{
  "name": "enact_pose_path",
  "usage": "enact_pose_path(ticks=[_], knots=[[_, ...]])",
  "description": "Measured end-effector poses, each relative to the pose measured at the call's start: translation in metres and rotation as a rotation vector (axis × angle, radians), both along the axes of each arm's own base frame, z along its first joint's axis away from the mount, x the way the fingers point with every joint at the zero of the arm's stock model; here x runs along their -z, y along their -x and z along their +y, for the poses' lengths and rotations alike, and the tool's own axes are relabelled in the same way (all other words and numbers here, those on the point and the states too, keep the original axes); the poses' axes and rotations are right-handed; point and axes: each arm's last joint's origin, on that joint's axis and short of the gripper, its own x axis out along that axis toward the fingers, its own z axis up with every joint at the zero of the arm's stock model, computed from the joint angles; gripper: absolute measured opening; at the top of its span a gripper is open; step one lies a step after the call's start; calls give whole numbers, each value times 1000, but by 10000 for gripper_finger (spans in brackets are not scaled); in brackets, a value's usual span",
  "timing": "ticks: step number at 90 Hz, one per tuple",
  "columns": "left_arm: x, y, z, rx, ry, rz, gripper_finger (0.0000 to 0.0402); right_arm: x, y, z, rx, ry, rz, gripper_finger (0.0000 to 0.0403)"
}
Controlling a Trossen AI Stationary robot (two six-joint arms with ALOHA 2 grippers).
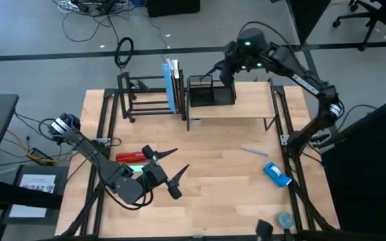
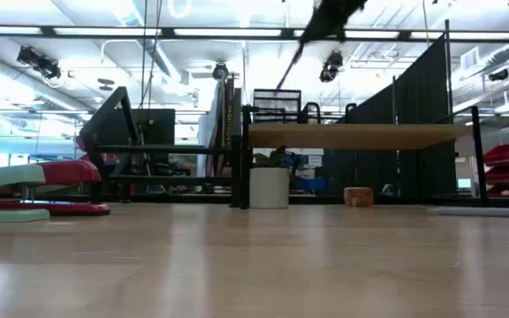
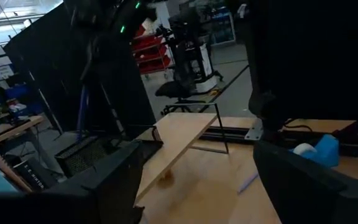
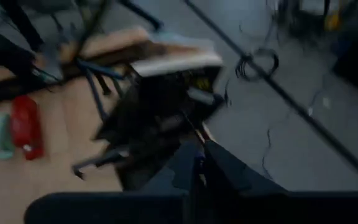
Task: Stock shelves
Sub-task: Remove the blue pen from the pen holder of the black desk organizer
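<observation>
left gripper [image 1: 168,169] spread wide, empty, over near table by red stapler [image 1: 131,157] | black rack [image 1: 146,97] and wood shelf [image 1: 246,107] at far edge | right gripper [image 1: 228,69] above mesh organizer [image 1: 211,92] on shelf, fingers apparently pressed together

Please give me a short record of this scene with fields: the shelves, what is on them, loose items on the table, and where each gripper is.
black rack: far left of table, books standing at its right end
wood shelf: far middle, mesh tray on its left end
loose items: red stapler, blue object, pen
left gripper: open, near side, right of the stapler, holding nothing
right gripper: above the mesh tray, fingers shut
</observation>
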Motion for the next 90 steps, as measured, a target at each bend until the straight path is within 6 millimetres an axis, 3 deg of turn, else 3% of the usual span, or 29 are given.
enact_pose_path(ticks=[22, 33, 43, 52, 62, 77, 90], knots=[[0, 0, 0, 0, 0, 0, 284, -34, 58, 69, -154, -21, -47, 0], [0, 0, 0, 0, 0, 0, 284, -27, 85, 92, -156, -150, 76, 0], [0, 0, 0, 0, 0, 0, 284, -10, 94, 103, -128, -298, 263, 0], [0, -1, 1, -3, 0, 0, 284, 15, 87, 107, -120, -431, 457, 0], [0, -1, 1, -1, 1, -1, 284, 51, 65, 110, -167, -545, 618, 0], [0, -1, 1, 22, 3, 0, 284, 130, 33, 117, -188, -652, 944, 0], [0, -2, 1, 31, 3, 0, 284, 198, 22, 126, -177, -656, 1261, 0]])
